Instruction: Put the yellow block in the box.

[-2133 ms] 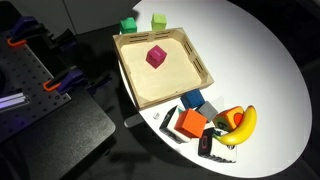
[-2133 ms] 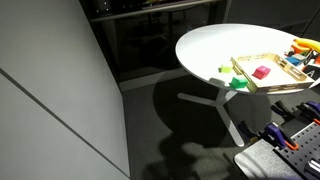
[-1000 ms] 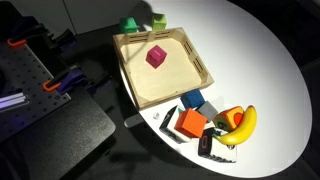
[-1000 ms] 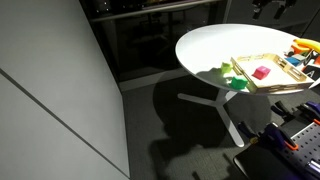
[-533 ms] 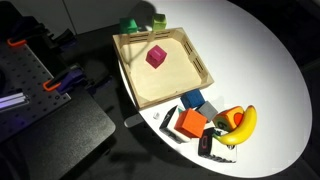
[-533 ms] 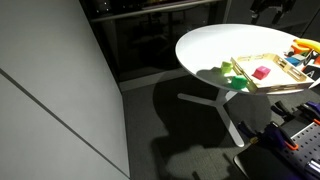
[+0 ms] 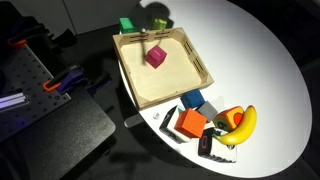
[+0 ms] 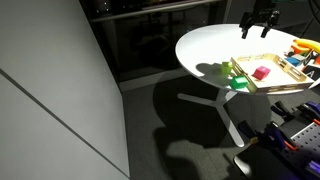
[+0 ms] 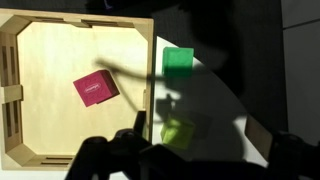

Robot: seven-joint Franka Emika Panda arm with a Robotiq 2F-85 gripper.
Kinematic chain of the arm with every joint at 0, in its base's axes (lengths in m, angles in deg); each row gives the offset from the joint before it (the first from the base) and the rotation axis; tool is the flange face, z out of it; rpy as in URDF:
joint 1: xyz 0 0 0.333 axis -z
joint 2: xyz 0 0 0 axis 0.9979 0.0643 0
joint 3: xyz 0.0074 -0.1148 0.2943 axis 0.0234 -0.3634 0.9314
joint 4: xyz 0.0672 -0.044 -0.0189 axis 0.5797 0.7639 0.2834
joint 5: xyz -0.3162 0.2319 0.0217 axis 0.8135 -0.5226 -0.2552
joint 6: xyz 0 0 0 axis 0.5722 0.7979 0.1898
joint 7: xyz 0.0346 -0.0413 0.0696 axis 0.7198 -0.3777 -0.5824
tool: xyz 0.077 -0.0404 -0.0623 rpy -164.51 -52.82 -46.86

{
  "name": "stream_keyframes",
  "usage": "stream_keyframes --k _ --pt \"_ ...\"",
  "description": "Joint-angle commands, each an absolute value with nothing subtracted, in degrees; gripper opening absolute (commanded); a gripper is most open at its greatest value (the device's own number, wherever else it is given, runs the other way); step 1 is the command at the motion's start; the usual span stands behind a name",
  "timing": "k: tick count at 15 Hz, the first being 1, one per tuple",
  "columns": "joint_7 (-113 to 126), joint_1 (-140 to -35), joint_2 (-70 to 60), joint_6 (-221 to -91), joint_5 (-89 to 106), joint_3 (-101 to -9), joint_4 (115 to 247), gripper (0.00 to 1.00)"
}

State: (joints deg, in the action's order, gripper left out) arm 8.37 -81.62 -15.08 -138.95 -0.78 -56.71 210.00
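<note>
The yellow block [image 9: 178, 132] is a pale yellow-green cube on the white table, just outside the box's rim, and lies in shadow. In the wrist view it sits between and just ahead of my dark fingers. The box [image 9: 30, 40] is a shallow light-wood tray holding a magenta cube [image 9: 95, 88]. My gripper [image 9: 190, 160] is open and empty, hovering above the block. In an exterior view the gripper [image 8: 258, 20] hangs above the table, beyond the box [image 8: 262, 86]. In an exterior view a dark shadow covers the block's spot by the box [image 7: 200, 62].
A darker green cube [image 9: 178, 59] sits next to the yellow block, also outside the box. A banana [image 7: 243, 122], an orange block [image 7: 190, 123] and a blue block [image 7: 193, 100] cluster past the box's other end. The round table's edge [image 8: 190, 60] is close. A black bench with clamps [image 7: 40, 90] stands beside it.
My gripper has come down into the exterior view toward the table near the box. Its shadow now covers the yellow block. The cubes have not moved.
</note>
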Motion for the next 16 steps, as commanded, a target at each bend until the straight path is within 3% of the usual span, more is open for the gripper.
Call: stream_keyframes --k 1,16 --pt "9.4 -81.7 -8.5 -139.8 0.0 -56.5 204.7 1.0" --pt "26.5 -86.2 9.2 -144.7 1.7 -58.4 194.2 1.0"
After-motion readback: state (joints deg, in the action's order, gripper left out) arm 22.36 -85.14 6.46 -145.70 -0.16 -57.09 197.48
